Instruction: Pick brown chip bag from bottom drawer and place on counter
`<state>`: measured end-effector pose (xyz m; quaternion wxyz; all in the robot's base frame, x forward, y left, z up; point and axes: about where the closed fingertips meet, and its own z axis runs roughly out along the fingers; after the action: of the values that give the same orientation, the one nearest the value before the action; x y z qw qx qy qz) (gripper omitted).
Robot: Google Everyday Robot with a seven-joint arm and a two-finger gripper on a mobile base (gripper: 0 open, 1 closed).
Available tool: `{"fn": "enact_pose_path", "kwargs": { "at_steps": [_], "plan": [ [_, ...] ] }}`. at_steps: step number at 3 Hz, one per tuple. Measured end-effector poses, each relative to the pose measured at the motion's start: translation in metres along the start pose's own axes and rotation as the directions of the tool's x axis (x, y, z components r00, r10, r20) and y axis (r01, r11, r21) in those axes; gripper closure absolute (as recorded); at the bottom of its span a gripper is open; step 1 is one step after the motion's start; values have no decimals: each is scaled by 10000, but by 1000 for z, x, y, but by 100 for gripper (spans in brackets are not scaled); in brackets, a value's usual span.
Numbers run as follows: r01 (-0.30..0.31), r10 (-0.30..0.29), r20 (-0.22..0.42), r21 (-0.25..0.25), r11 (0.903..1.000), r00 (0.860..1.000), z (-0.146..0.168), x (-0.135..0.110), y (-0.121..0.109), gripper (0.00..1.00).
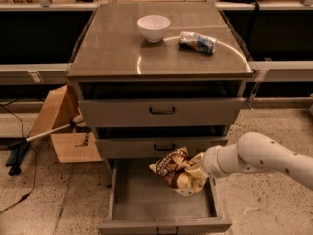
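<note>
Right now, the single camera view looks down from the front on a grey metal three-drawer cabinet standing on a speckled stone floor. My white, rounded arm reaches in from the right edge, low in the picture, and ends in my gripper above the open bottom drawer, the lowest and deepest grey drawer, pulled out toward the camera with a plain grey inside. My claw is pinching the brown chip bag, a small crinkly dark brown snack bag with cream-yellow edges and white lettering; the bag hides most of the claw. The bag is held up off the drawer floor, over the right half of the drawer, tilted, with its top corner overlapping the lower edge of the middle drawer front. That middle drawer and the top drawer, both shallower and grey with black handles, are each pulled out a little. Higher up lies the counter, the cabinet's flat, glossy grey-brown top with rounded edges. A small white bowl stands upright toward its back, and a blue-and-silver foil packet lies on its side near the bowl, to the right of it, not touching. Left of the cabinet, an open brown cardboard box sits on the floor.
</note>
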<state>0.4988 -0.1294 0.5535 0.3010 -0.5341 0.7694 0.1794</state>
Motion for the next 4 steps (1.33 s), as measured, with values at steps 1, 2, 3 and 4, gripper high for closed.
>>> {"fn": "enact_pose_path", "kwargs": {
  "at_steps": [1, 2, 3, 4],
  "plan": [
    [482, -483, 20, 404, 9980, 9988, -31, -43, -5, 100],
    [484, -485, 20, 405, 9980, 9988, -32, -43, -5, 100],
    [902, -907, 80, 495, 9947, 9958, -53, -79, -2, 100],
    [1696, -1727, 339, 800, 9823, 9844, -98, -140, 10, 100]
  ]
}}
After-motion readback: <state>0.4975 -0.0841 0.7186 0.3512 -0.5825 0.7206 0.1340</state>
